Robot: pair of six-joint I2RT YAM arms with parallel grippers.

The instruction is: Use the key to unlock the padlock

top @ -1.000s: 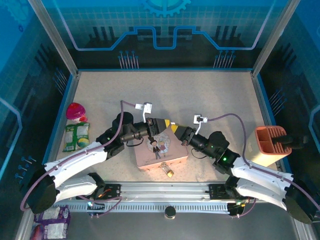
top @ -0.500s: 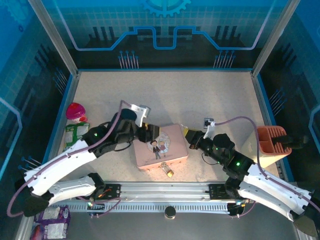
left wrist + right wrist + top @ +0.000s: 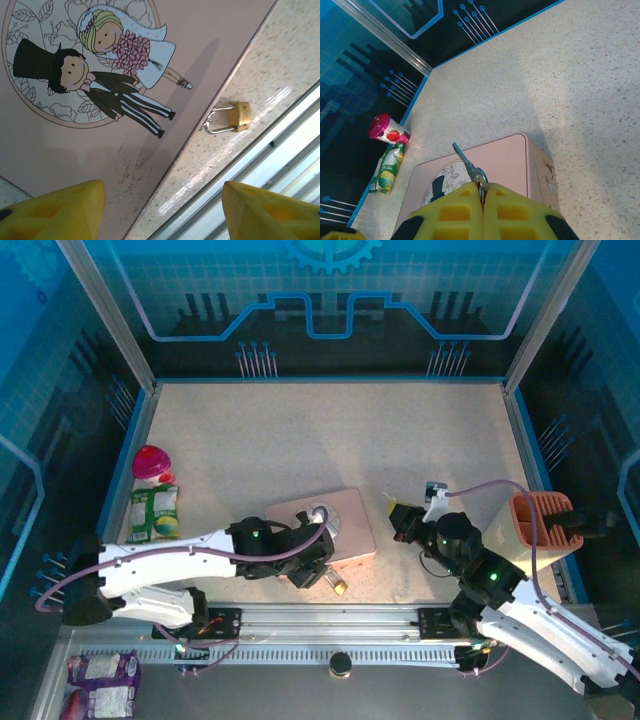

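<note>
My left gripper [image 3: 162,200], spread wide and empty, hovers at the bottom of its wrist view. The padlock [image 3: 235,117] lies centre right, beside the edge of the pink tin [image 3: 75,150], so I should pinch its brass body squarely. My right gripper [image 3: 482,192] is clamped on the key [image 3: 468,165]; the keyhole is hidden.

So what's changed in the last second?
The left gripper swung from the far side of the tin to its near edge, by the padlock, opening. The right gripper drew back rightward, still shut on the key. Tin and padlock stayed put.
</note>
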